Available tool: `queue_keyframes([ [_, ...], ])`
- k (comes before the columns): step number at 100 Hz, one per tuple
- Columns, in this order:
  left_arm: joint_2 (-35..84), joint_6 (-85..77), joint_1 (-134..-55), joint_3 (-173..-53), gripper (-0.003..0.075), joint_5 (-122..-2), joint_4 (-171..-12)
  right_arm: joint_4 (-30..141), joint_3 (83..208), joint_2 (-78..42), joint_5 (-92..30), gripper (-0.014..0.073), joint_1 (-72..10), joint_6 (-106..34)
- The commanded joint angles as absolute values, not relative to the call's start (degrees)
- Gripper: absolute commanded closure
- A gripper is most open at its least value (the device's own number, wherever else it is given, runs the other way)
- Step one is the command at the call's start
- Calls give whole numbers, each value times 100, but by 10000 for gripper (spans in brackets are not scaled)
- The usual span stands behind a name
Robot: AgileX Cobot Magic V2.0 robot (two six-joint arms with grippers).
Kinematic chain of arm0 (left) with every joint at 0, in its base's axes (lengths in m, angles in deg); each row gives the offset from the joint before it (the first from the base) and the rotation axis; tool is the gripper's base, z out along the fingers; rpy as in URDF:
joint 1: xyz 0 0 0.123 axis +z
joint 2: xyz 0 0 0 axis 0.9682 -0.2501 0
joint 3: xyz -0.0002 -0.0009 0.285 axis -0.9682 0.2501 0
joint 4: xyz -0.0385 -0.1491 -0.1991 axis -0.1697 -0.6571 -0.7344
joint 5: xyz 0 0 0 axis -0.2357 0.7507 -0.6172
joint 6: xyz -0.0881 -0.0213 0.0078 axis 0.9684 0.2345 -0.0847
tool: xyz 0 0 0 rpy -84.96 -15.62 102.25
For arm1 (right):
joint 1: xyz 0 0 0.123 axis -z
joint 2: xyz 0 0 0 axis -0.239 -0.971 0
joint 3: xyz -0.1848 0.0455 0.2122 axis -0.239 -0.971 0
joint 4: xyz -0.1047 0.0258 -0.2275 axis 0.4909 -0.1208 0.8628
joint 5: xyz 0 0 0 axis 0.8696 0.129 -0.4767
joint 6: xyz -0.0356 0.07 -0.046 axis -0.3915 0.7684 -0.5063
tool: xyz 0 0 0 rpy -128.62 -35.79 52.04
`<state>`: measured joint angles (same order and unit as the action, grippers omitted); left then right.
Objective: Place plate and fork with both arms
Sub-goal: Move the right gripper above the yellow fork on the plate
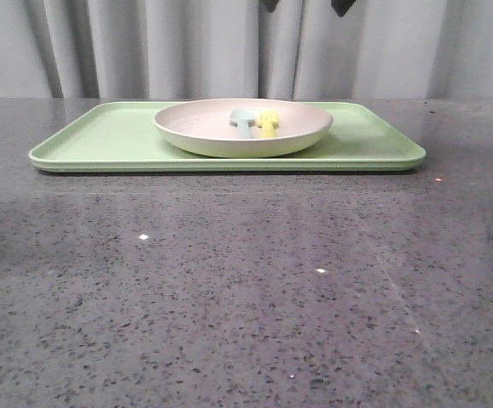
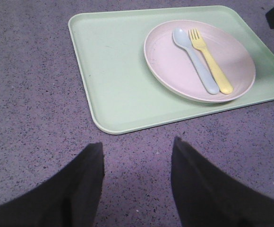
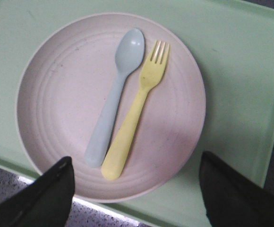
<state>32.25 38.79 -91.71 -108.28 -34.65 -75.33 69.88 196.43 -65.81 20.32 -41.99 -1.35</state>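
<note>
Your left tool [image 2: 137,182] hangs above the worktop [image 2: 28,118] with fingers spread and empty; your right tool [image 3: 134,194] hangs likewise spread, also empty

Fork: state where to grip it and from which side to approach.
Probably grip the fork at mid-handle, from above, jaws across its narrow width. It lies flat in the plate, the spoon close along one side, so keep one finger in the slim gap between them.

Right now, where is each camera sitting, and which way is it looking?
Front: low over the table, facing the tray; no arm clearly shows.
Left wrist: above the table, looking down past the open left claw at the tray.
Right wrist: over the plate, open right claw below.
All share the plate, the fork and spoon.
</note>
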Motion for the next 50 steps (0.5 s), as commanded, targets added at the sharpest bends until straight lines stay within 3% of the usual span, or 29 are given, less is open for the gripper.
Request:
queue_keyframes([
  [1, 3293, 3936, -9188, -10974, 398, -3745, -7566, 7121, 20145, -6614, 2055, 43, -4187, 36],
  [50, 3297, 3936, -9188, -10743, 399, -3711, -7667, 7191, 20897, -7604, 2584, 43, -4187, 467],
])
